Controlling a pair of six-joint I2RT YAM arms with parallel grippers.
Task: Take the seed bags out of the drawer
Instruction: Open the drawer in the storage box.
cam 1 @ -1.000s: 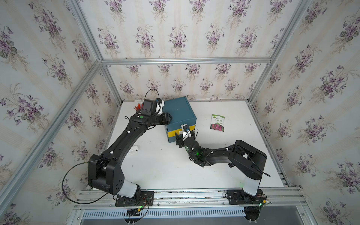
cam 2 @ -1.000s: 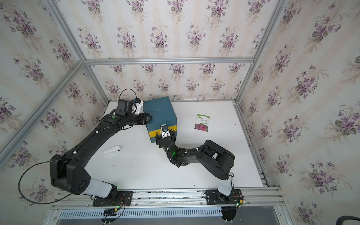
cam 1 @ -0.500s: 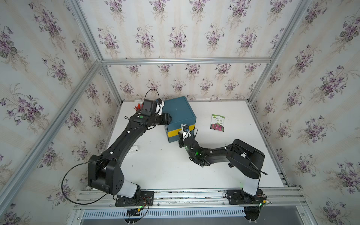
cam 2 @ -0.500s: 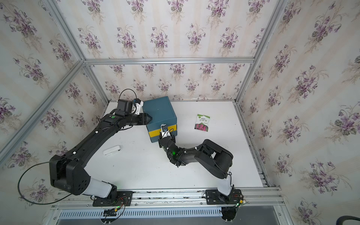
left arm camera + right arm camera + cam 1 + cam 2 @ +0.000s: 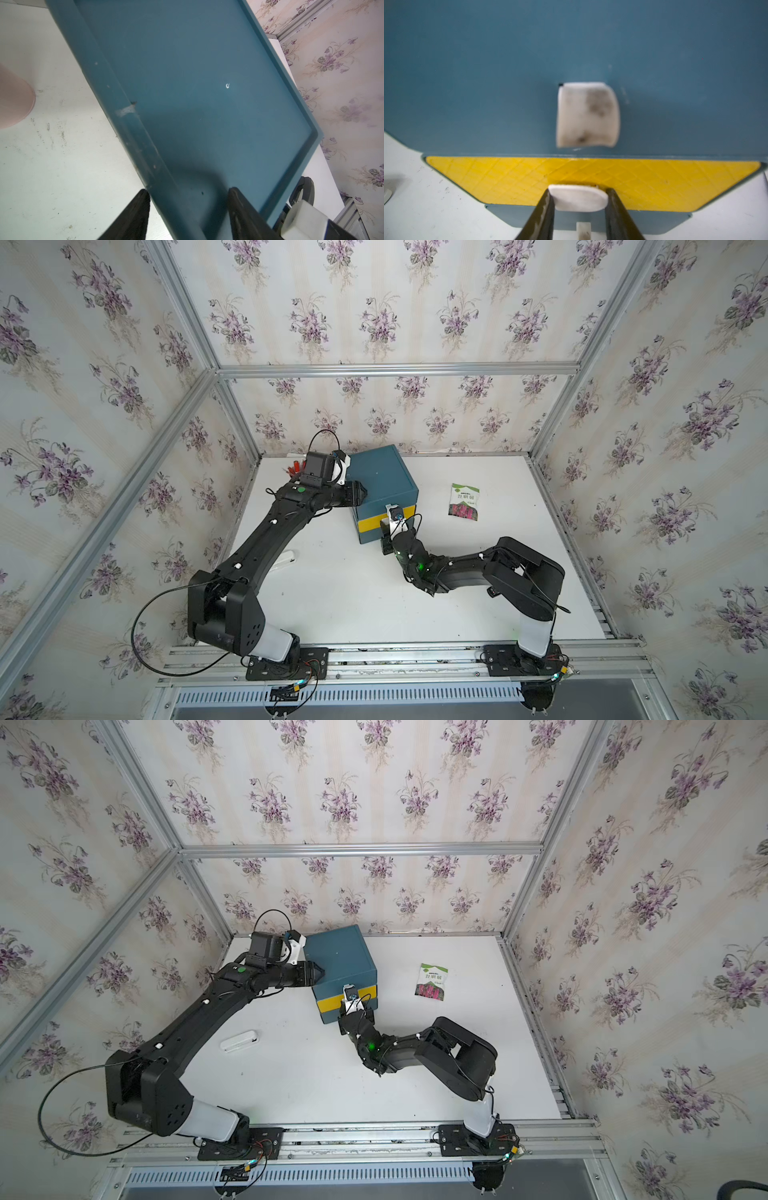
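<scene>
Cabinet (image 5: 382,477), teal, sits far-centre on the white table (image 5: 353,597), front face toward the near side. Yellow drawer (image 5: 488,176) is the middle band of that face. It looks flush with the front, so closed as far as I can tell; contents hidden.

Right gripper (image 5: 578,192) is at the drawer front. Both fingers (image 5: 544,212) press against the sides of the drawer's white handle (image 5: 578,199), with the handle filling the narrow gap, so it is clamped on it. Upper handle (image 5: 588,114), also white, sits on the teal panel above, untouched.

Left gripper (image 5: 188,190) reaches in from the left onto the cabinet's top-left edge. One finger runs down the outer side wall and the other lies on the top surface, with the raised rim between them. It reads as pinching the cabinet edge at a medium gap.

Seed bag (image 5: 464,502), white-green with red flowers, lies flat on the table right of the cabinet, well apart from it and from both arms. Both top views show it.

White oblong item (image 5: 239,1041) lies on the table, left and near of the cabinet, beside the left arm. Pink object (image 5: 12,99) is cut off at the edge of the left wrist view. Red bits (image 5: 294,466) at the far-left table edge are too small to identify.
</scene>
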